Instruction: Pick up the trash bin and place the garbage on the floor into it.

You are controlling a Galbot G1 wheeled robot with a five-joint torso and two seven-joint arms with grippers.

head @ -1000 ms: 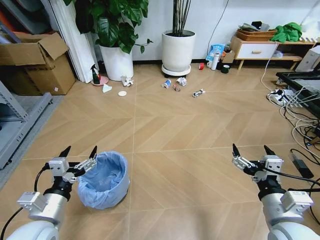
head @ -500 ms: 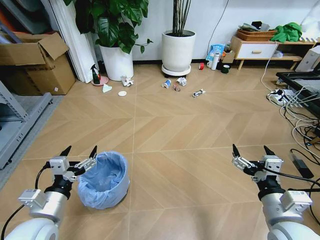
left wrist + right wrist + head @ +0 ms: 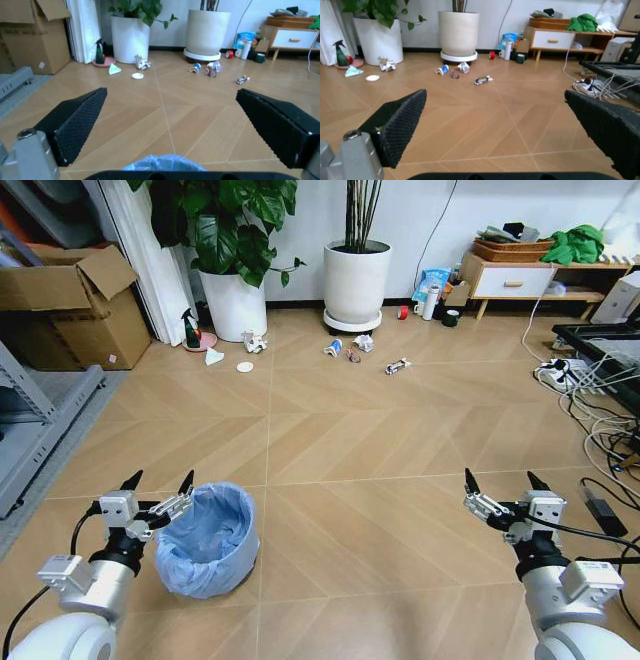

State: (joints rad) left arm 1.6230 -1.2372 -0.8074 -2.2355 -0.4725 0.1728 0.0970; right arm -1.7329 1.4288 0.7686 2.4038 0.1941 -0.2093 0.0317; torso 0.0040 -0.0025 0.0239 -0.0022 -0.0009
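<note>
Our left claw at the bin's rim

Our left claw gapes wide just beside the trash bin; our right claw hangs wide, well apart.

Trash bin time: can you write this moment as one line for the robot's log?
left gripper: open, at the trash bin rim, not gripping | right gripper: open, above bare floor | garbage: on floor by pots

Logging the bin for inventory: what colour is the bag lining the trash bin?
Light blue, crinkly plastic; the trash bin shows best in the head view.
</note>
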